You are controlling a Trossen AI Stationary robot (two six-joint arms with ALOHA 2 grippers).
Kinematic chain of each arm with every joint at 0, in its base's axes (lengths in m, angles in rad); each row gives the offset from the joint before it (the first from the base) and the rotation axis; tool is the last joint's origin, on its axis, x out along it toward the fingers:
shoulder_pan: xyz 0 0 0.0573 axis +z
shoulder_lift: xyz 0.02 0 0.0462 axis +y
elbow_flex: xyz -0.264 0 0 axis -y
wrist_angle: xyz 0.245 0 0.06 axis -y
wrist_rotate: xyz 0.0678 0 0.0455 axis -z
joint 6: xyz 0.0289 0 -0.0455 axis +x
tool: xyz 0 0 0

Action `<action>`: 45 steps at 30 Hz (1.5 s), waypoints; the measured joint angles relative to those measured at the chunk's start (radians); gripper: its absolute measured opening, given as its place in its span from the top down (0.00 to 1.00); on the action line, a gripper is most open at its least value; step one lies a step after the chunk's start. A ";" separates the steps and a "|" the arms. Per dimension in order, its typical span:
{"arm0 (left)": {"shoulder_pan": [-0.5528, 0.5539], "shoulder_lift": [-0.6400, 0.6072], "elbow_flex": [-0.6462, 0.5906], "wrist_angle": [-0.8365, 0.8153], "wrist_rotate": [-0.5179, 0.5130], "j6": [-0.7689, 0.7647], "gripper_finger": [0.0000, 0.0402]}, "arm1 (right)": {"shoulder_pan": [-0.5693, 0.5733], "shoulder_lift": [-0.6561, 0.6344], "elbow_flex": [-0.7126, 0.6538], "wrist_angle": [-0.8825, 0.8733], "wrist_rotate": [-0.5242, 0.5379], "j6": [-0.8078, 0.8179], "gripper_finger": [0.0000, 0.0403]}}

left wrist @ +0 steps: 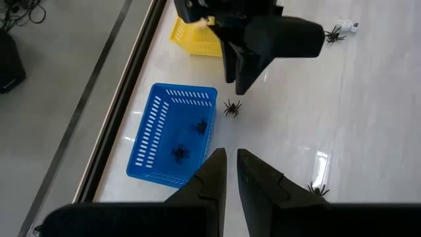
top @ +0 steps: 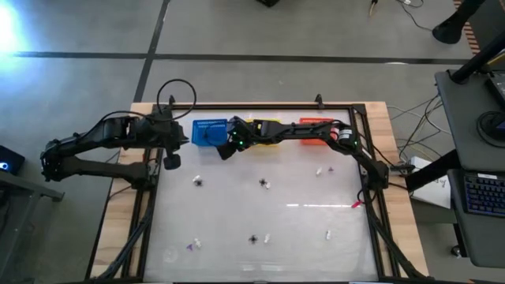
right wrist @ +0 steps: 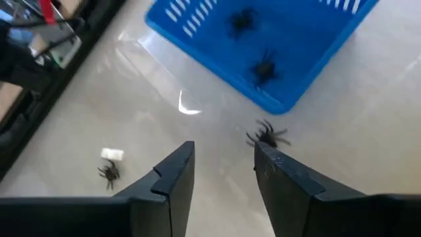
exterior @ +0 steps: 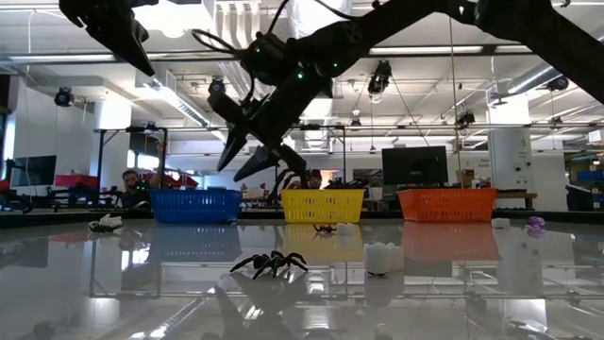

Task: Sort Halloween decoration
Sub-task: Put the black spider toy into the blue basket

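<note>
Near edge of the surface (top: 237,213): scattered Halloween decoration pieces, among them a black spider (exterior: 269,263) and a whitish piece (exterior: 381,257) close to the low camera, with a purple piece (top: 189,246) toward the left corner.
Middle of the surface: more small spiders and pale pieces lie well apart from one another.
Left end effector (left wrist: 230,172): hovers above the surface just left of the blue basket, its two fingers almost touching, nothing between them.
Right end effector (right wrist: 223,168): reaches across from the right, raised beside the blue basket, fingers spread apart; one spider (right wrist: 268,135) hangs in the air just outside the basket wall, at one fingertip.
Blue basket (top: 207,132): at the far edge, holding two black spiders.
Yellow basket (exterior: 323,205): next along the far edge.
Orange basket (exterior: 446,204): farthest right in the row.
</note>
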 joint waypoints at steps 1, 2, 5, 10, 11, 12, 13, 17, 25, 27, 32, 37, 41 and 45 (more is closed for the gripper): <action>0.000 0.000 0.000 0.000 0.000 0.000 0.95 | 0.000 0.002 0.002 0.003 0.004 0.000 0.63; 0.000 0.000 0.000 0.000 0.000 0.000 0.95 | 0.000 0.006 0.004 0.003 0.005 0.000 0.62; 0.000 0.000 0.000 0.000 0.000 0.000 0.95 | 0.000 0.028 0.007 -0.004 0.005 0.000 0.62; 0.000 0.000 0.000 0.000 0.000 0.000 0.95 | 0.013 0.056 0.014 0.005 0.004 0.000 0.62; 0.000 0.000 0.000 0.000 0.000 0.000 0.95 | 0.016 0.060 0.014 0.010 0.008 0.000 0.62; 0.000 0.000 0.000 0.000 0.000 0.000 0.95 | 0.017 0.062 0.015 0.013 0.020 0.000 0.62; 0.000 0.000 0.000 0.000 0.000 0.000 0.95 | 0.018 0.064 0.015 0.011 0.027 0.001 0.62; 0.000 0.000 0.000 0.000 0.000 0.000 0.95 | 0.017 0.068 0.014 0.016 0.055 0.006 0.62; 0.000 0.000 0.000 0.000 0.000 0.000 0.95 | 0.017 0.068 0.014 0.027 0.042 0.014 0.63; 0.000 0.000 0.000 0.000 0.000 0.000 0.95 | 0.021 0.068 0.014 0.029 0.039 0.019 0.64; 0.000 0.000 0.000 -0.001 0.000 0.000 0.95 | 0.043 0.069 0.014 0.043 0.037 0.062 0.66; 0.000 0.011 0.000 0.002 0.000 -0.016 0.95 | 0.054 0.059 0.032 0.005 0.036 0.063 0.68; 0.000 0.045 -0.001 -0.016 0.000 0.009 0.95 | 0.054 0.004 0.108 -0.146 0.051 0.020 0.66; 0.000 0.073 -0.002 -0.015 0.000 0.018 0.94 | 0.063 -0.061 0.211 -0.359 0.180 -0.050 0.64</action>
